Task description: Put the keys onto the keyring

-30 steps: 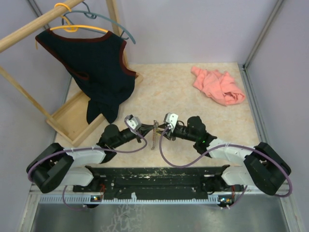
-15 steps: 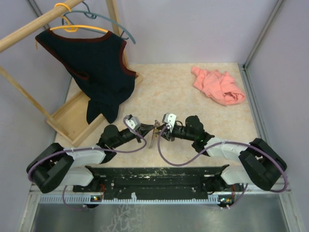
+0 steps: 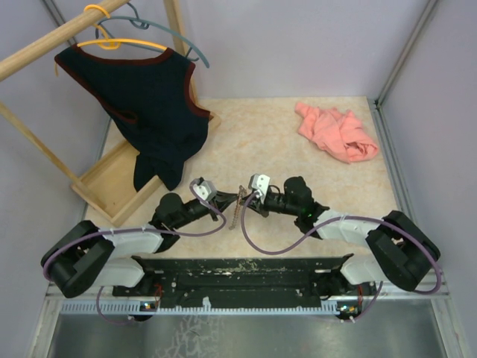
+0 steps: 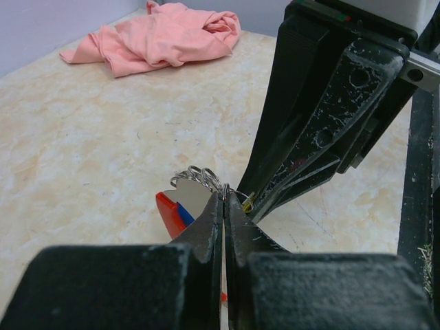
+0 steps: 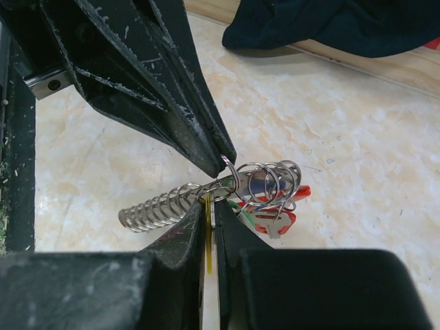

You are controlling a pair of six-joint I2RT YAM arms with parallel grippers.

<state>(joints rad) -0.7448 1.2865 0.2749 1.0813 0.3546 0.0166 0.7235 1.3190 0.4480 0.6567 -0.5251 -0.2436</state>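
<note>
Silvery coiled keyring with red tags (image 5: 165,206) held over the beige table (image 3: 298,164); left gripper (image 4: 225,197) pressed together, pinching one ring; right gripper (image 5: 212,206) nipping its yellow sliver; crumpled pink cloth (image 3: 337,132) well apart.

Desk (image 3: 298,160): beige with pale marbled veining. Cloth (image 3: 335,133), far right: salmon pink. Vest (image 3: 149,104), far left: blackish navy with dark red edging, on a yellow hanger (image 3: 119,42) beside a teal hanger (image 3: 181,35). Rack (image 3: 112,186): pale natural wood. Keyring (image 5: 158,208): silvery coil and rings, with red, blue and yellow tabs. Left end effector (image 4: 225,197) and right end effector (image 5: 210,201): matt black, flecked with whitish scuffs. Arms (image 3: 127,242): black joints, light grey shells, purple cables (image 3: 276,252). Walls (image 3: 298,45): pale lilac-grey.
</note>
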